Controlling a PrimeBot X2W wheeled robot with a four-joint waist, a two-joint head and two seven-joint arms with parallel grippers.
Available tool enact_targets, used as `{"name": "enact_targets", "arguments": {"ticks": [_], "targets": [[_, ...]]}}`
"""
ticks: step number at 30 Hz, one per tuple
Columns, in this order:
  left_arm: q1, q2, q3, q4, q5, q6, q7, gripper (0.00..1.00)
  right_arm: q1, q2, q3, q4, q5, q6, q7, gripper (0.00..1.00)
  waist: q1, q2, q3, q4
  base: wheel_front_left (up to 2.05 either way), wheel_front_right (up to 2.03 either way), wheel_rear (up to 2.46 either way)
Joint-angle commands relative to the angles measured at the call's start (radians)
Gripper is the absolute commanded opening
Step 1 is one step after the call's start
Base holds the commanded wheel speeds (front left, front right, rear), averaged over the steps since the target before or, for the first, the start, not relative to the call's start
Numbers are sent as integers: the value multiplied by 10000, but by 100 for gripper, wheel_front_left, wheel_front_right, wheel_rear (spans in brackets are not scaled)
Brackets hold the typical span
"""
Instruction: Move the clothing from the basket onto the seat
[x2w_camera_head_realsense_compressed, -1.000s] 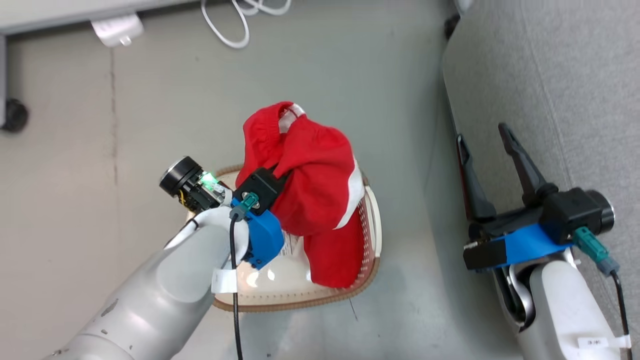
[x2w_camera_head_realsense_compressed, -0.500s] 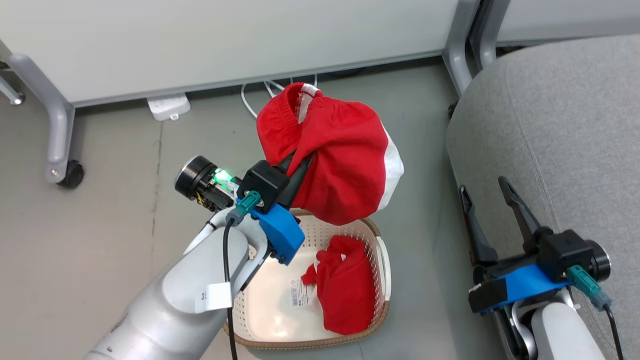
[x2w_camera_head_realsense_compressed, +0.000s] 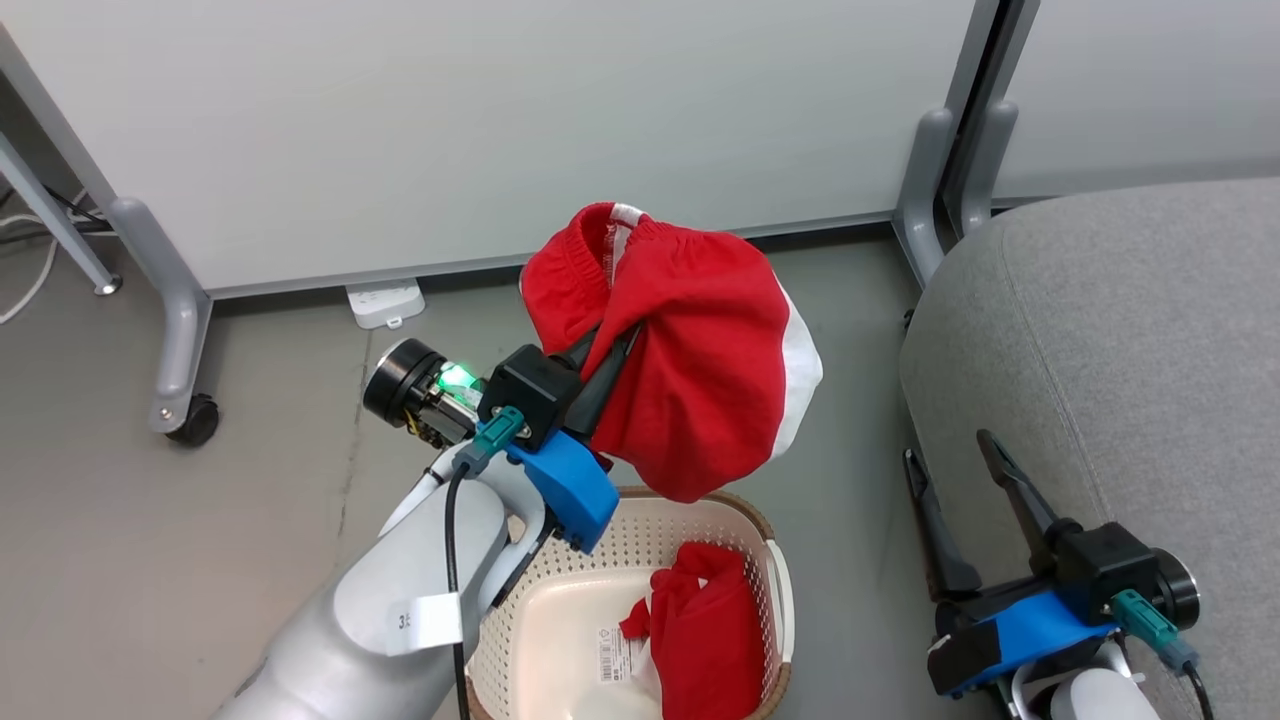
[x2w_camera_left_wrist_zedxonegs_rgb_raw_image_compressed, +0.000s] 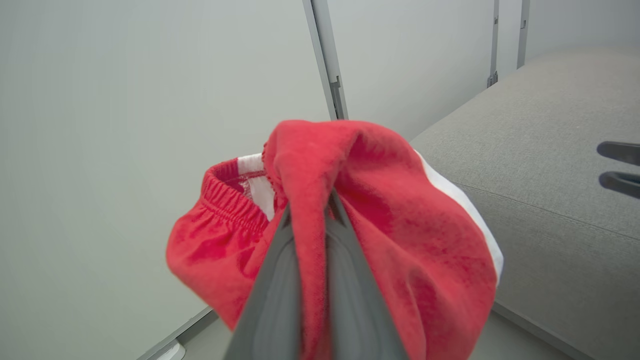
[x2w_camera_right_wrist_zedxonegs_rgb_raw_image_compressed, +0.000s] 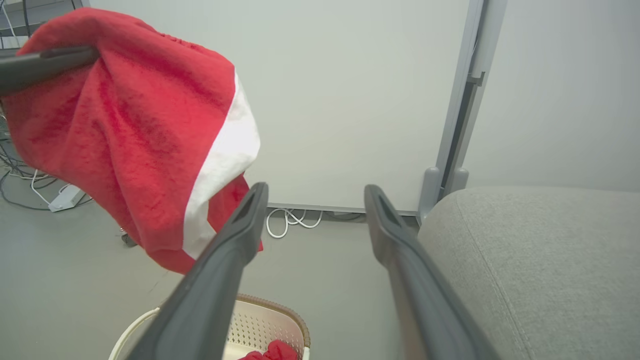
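On the grey floor (x2w_camera_head_realsense_compressed: 200, 560) sits one basket (x2w_camera_head_realsense_compressed: 650, 530) with one red garment (x2w_camera_head_realsense_compressed: 710, 640) inside. Left jaws clench a second garment (x2w_camera_head_realsense_compressed: 700, 380) above it; right jaws gape empty beside the grey seat (x2w_camera_head_realsense_compressed: 1130, 350). Two white panels (x2w_camera_head_realsense_compressed: 500, 130) on grey legs stand behind.

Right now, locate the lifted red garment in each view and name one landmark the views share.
Head view: the lifted red garment hangs at centre, above the basket, pinched in the left gripper.
Left wrist view: garment at centre, draped over the closed fingers.
Right wrist view: garment at upper left, above the basket.
Shared landmark: the grey seat, at the right in all three.
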Motion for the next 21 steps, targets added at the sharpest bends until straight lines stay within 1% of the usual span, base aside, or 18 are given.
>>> {"name": "enact_targets", "arguments": {"ticks": [1, 11, 20, 21], "targets": [[142, -29, 69, -14, 48, -23, -47, 0, 198, -36, 88, 21, 79, 1, 0, 100, 2, -1, -122, 57, 0, 0, 0], [351, -154, 219, 27, 225, -158, -47, 0, 373, -243, 861, 296, 578, 1, 0, 100, 2, -1, -466, 284, 0, 0, 0], [237, -386, 229, 63, 404, -260, -48, 0, -96, -412, 1907, 725, 1285, 1, 0, 100, 2, -1, -417, 519, 0, 0, 0], [237, -386, 229, 63, 404, -260, -48, 0, -96, -412, 1907, 725, 1285, 1, 0, 100, 2, -1, -417, 519, 0, 0, 0]]}}
